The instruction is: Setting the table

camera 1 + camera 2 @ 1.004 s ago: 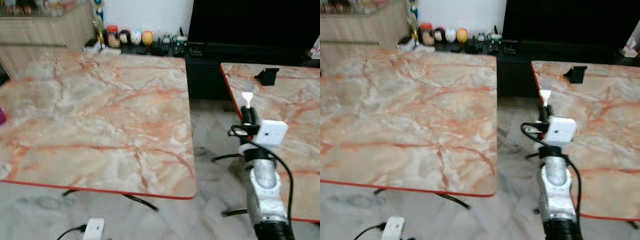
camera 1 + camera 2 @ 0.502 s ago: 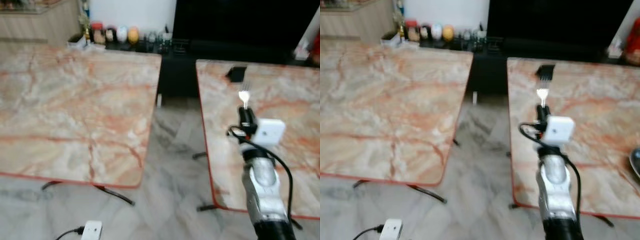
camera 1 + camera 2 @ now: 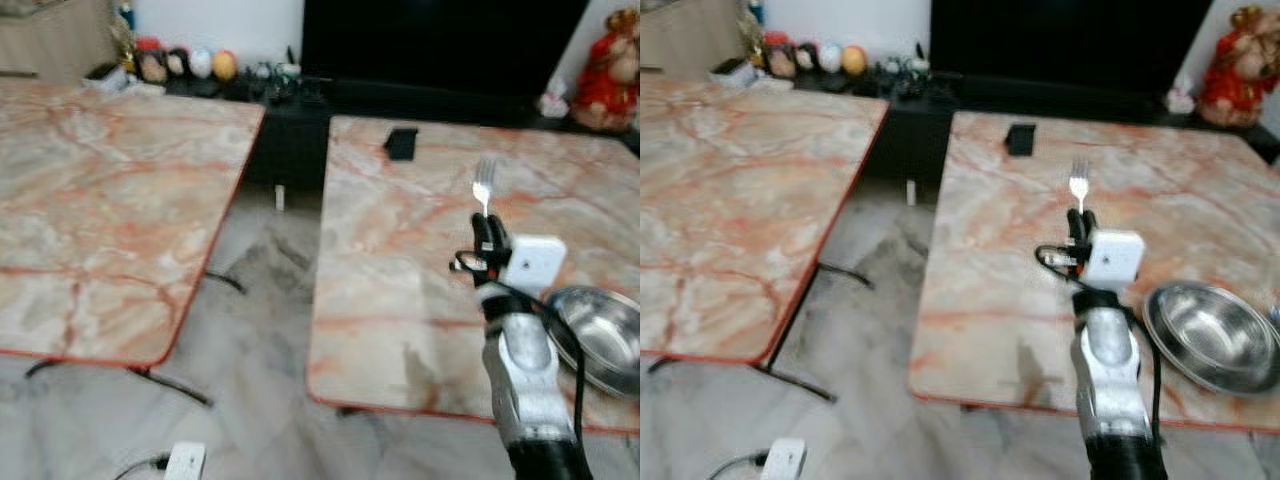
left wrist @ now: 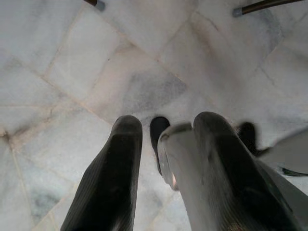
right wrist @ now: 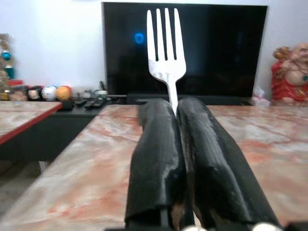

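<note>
Gripping fork (image 5: 166, 45) upright, right hand (image 5: 175, 108) raised

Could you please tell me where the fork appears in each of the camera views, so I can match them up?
Left eye view: fork upright above the right tool, over the right-hand table.
Right eye view: fork just right of centre, above the same table.
Right wrist view: fork at top centre, tines up, before the TV.
Left wrist view: not in it.
Shared landmark: the red figurine.

Black television (image 5: 192, 48); red figurine (image 3: 603, 68); ornaments (image 3: 185, 64)
</note>
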### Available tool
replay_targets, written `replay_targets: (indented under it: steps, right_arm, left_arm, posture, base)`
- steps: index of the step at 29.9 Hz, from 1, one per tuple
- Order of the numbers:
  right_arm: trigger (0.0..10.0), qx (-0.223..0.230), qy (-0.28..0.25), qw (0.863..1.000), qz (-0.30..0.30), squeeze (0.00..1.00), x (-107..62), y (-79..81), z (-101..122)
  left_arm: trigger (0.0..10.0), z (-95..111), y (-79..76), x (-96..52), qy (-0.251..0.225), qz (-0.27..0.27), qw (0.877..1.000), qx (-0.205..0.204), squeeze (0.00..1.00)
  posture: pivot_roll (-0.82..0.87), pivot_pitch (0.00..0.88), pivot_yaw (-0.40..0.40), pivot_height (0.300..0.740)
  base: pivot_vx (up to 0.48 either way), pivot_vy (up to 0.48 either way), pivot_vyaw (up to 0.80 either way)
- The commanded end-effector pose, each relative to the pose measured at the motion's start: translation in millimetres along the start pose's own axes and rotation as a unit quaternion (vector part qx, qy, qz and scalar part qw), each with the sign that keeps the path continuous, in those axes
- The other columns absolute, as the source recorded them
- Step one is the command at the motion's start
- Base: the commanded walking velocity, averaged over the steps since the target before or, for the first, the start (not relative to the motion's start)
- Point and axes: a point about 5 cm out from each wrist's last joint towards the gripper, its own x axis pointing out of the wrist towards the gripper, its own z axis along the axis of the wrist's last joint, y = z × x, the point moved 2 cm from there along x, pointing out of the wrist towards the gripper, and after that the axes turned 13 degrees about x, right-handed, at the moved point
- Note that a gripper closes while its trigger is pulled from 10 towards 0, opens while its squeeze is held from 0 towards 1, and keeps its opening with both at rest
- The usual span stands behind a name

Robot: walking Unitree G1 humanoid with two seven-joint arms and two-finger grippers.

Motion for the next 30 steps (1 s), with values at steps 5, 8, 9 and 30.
replay_targets:
  steps: [5,8,9,30]
  right_arm:
    - [10.0,0.007,0.000,0.999,-0.035,0.00,0.6,-15.2,3.4]
    - [10.0,-0.004,-0.007,1.000,-0.023,0.00,-0.4,-12.4,5.3]
    - [10.0,-0.002,-0.006,1.000,-0.022,0.00,-0.4,-11.8,4.8]
    - [10.0,-0.013,0.031,0.999,-0.026,0.00,0.9,-14.8,-3.5]
  left_arm:
    - [10.0,0.6,-4.7,0.8,0.002,-0.007,1.000,0.003,0.00]
    - [10.0,0.4,-4.7,0.7,0.002,-0.007,1.000,0.003,0.00]
    - [10.0,0.4,-4.7,0.7,0.002,-0.007,1.000,0.003,0.00]
    - [10.0,0.5,-4.8,0.8,0.002,-0.008,1.000,0.002,0.00]
  posture:
    - [-0.01,0.000,-0.018,0.736]
    - [-0.01,0.000,-0.017,0.736]
    - [-0.01,0.000,-0.017,0.736]
    - [-0.01,0.000,-0.021,0.736]
  base:
    - [0.000,-0.472,-0.55]
    - [0.000,-0.472,0.00]
    - [0.000,-0.472,0.00]
    - [0.000,-0.473,0.00]
